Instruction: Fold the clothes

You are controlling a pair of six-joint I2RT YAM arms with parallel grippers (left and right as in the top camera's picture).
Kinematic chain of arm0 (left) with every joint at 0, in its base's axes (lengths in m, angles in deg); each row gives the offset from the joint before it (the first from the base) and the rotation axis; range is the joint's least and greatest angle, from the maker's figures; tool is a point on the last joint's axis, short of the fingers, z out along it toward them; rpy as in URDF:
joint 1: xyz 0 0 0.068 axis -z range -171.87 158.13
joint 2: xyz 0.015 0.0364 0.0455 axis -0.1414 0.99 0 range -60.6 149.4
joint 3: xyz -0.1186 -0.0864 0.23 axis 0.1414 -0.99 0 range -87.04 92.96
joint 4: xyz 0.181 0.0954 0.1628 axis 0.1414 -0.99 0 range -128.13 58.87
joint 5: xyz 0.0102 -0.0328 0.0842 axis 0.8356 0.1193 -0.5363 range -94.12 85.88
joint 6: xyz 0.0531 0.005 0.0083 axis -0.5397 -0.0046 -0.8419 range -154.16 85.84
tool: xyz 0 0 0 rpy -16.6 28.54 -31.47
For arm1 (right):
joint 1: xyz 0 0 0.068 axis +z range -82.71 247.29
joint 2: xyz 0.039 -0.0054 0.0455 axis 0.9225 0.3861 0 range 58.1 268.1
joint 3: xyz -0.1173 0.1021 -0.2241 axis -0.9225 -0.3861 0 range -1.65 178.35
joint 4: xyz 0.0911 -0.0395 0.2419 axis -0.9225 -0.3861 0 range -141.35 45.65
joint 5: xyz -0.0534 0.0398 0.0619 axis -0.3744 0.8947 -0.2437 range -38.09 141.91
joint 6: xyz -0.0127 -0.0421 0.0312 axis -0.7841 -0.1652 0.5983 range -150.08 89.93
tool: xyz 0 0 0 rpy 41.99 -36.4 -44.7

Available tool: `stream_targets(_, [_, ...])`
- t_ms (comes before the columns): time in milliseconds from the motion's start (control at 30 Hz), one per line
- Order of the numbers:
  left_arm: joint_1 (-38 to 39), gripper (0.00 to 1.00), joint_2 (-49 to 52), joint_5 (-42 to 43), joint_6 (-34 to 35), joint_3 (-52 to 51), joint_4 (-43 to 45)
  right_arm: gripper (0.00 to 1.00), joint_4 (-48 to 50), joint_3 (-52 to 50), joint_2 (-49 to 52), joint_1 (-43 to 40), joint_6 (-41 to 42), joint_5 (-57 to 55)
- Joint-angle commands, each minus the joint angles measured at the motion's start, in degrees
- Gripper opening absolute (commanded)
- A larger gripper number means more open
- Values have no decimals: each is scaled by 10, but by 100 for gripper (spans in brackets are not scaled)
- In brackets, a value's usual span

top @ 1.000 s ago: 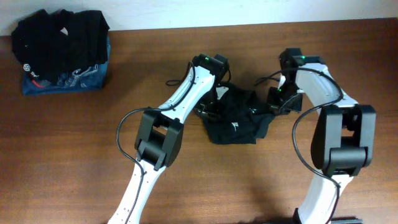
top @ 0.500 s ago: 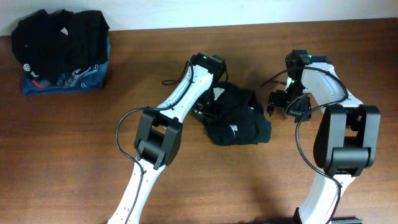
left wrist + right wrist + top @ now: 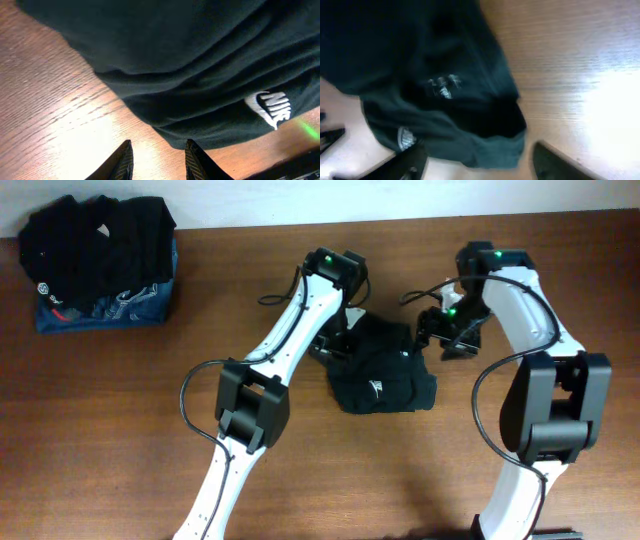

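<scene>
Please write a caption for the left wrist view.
Open left hand just short of the crumpled black garment on the wooden table.

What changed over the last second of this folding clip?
The right gripper released the black garment, backed off, then returned beside its right edge, jaws open. The left gripper rose a little at its left edge. The folded pile stayed put.
</scene>
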Motion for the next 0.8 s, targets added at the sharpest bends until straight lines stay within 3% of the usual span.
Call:
stream_targets(0, [19,34,-25,15,-22,12,-2,60,29,7,-15,13,-9,26])
stream_targets(300, [39,33,-23,15,-32,11,0,49,109,7,-14,10,11,38])
stream_targets(500, [40,22,-21,42,-30,-34,30,45,129,7,-14,-2,34,38])
stream_targets(700, [41,1,-21,52,-30,-100,68,43,122,7,-14,-47,37,45])
stream_targets(767, [41,1,-21,60,-30,-118,68,43,120,7,-14,-57,37,49])
